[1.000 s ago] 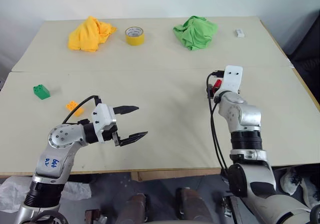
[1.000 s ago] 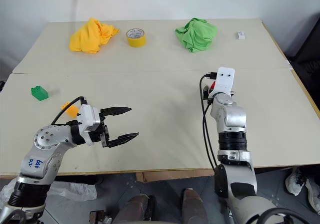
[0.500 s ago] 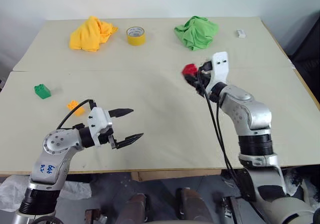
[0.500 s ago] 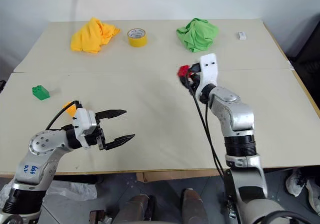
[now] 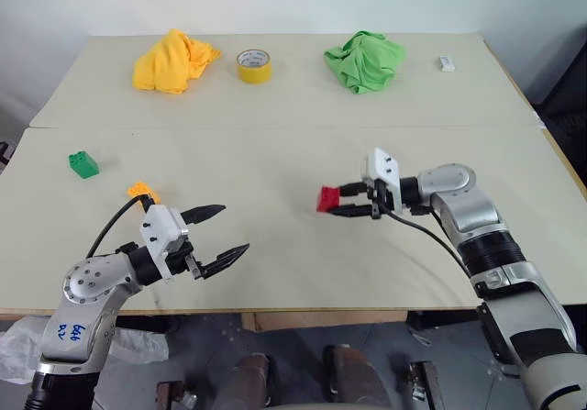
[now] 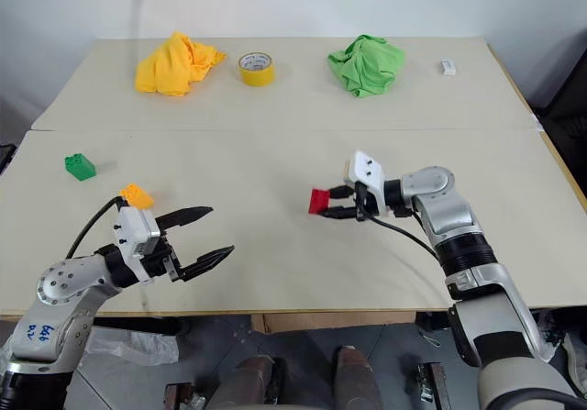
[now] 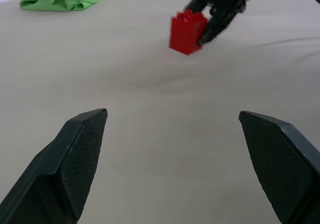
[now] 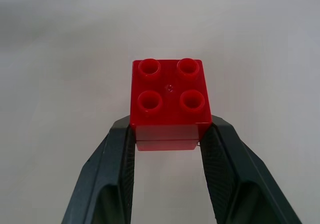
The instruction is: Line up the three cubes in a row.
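Right fingers (image 8: 170,179) clamp red brick (image 5: 327,199), studs facing toward wrist | left fingers (image 5: 226,236) spread, empty

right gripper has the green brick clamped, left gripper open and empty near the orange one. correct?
Not quite: the right gripper is clamped on the red brick, not the green one, as the right wrist view shows plainly. The green brick lies untouched far over on the table's left side. The rest holds: the left gripper is open and empty near the orange brick.

You see the small orange-yellow studded plastic brick (image 5: 139,190) partly hidden behind the left gripper's (image 5: 223,237) cable.
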Controlling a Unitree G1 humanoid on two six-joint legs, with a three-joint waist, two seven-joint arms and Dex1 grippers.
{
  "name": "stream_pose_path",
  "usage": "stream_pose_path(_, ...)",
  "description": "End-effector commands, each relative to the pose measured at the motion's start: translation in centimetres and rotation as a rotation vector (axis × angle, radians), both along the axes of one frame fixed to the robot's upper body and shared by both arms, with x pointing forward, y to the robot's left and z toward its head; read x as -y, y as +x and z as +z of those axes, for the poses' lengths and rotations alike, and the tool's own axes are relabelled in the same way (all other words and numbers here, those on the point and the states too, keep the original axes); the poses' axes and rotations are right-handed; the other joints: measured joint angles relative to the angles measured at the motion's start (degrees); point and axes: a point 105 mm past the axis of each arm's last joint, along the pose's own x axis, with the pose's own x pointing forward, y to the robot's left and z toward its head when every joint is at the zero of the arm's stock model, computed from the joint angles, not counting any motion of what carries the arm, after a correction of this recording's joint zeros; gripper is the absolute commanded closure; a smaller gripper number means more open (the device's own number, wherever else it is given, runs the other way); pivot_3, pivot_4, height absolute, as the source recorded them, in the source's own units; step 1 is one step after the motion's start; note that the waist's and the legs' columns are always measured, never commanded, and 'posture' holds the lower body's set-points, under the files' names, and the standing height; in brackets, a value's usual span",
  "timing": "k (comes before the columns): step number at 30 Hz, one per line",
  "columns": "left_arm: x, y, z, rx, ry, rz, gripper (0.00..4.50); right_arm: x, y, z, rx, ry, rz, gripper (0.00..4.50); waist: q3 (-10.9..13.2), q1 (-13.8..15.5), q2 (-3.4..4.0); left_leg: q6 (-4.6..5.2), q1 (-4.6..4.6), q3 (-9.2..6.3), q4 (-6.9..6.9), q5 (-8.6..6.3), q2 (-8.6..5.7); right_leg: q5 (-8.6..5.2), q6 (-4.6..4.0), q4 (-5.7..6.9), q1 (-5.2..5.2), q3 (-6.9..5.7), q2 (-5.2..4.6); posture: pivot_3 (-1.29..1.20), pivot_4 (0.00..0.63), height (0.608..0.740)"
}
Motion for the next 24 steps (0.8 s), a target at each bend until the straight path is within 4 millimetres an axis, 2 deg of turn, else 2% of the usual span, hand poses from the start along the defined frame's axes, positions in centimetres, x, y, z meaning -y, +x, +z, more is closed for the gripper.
stream_pose_path(1, 0.1, -0.2, 1.1, 0.042, -0.003, -0.005, 0.0, 0.3, -0.1, 0.3, 0.032, -0.021, 0.076, 3.04, 0.0, -0.1, 0.0, 0.0, 0.0, 0.01, 0.0, 0.0, 0.0, 0.0, 0.0, 0.0, 0.0, 0.0, 0.0, 0.0, 0.15, 0.74)
stream_pose_path(9, -0.7, -0.8, 0.7, 0.032, -0.001, 0.037, 0.0, 0.3, -0.2, -0.7, -0.028, -0.051, 0.118, 3.04, 0.0, -0.2, 0.0, -0.09, 0.0, 0.0, 0.05, -0.04, 0.1, 0.0, -0.01, 0.0, 0.0, -0.02, 0.07, 0.0, 0.15, 0.74)
stream_pose_path(10, -0.8, -0.8, 0.7, 0.03, -0.002, 0.044, 0.0, 0.4, -0.1, -0.8, -0.028, -0.051, 0.112, 2.31, 0.0, -0.1, 0.0, -0.1, 0.0, 0.0, 0.05, -0.04, 0.1, 0.0, -0.01, 0.0, 0.01, -0.02, 0.07, 0.0, 0.15, 0.74)
stream_pose_path(14, -1.8, -0.9, 0.7, 0.038, -0.013, 0.112, 0.0, 0.3, 0.1, -0.4, -0.013, -0.017, 0.086, 1.04, 0.0, -0.1, 0.0, -0.1, 0.0, 0.0, 0.08, -0.05, 0.09, 0.0, -0.01, 0.0, 0.02, -0.01, 0.05, 0.0, 0.15, 0.74)
stream_pose_path(17, -5.4, -0.6, 1.9, 0.113, -0.081, 0.321, 0.0, 0.6, 0.0, 1.2, 0.051, 0.034, 0.076, 0.1, 0.0, 0.0, 0.0, -0.09, 0.0, -0.02, 0.11, -0.05, 0.08, 0.0, -0.01, -0.01, 0.03, -0.02, 0.04, 0.0, 0.15, 0.74)
stream_pose_path(20, -10.3, -2.8, 1.2, 0.103, -0.099, 0.518, 0.0, 0.6, -0.4, 4.3, 0.151, 0.156, 0.08, 0.03, 0.0, -0.3, 0.01, -0.14, -0.01, -0.03, 0.09, -0.08, 0.11, 0.0, -0.01, -0.01, 0.01, -0.04, 0.07, 0.0, 0.15, 0.74)
stream_pose_path(22, -12.2, -4.1, 0.7, 0.086, -0.111, 0.596, 0.0, 0.6, -0.6, 5.7, 0.18, 0.236, 0.059, 0.03, 0.0, -0.3, 0.0, -0.16, 0.0, 0.02, 0.03, -0.09, 0.16, -0.01, -0.03, -0.04, -0.02, -0.03, 0.11, 0.0, 0.15, 0.74)
stream_pose_path(23, -13.8, -5.3, 0.1, 0.091, -0.09, 0.67, 0.0, 0.6, -1.0, 6.1, 0.186, 0.274, 0.062, 0.03, 0.0, -0.2, 0.0, -0.17, 0.0, 0.02, 0.04, -0.1, 0.18, -0.02, -0.03, -0.08, 0.0, -0.04, 0.11, 0.0, 0.15, 0.74)
stream_pose_path(24, -16.3, -6.7, -0.7, 0.086, -0.095, 0.798, 0.0, 0.6, -1.6, 6.4, 0.2, 0.325, 0.069, 0.03, 0.0, -0.1, 0.0, -0.17, 0.0, 0.01, 0.05, -0.1, 0.19, -0.02, -0.03, -0.16, 0.02, -0.04, 0.12, 0.0, 0.15, 0.74)
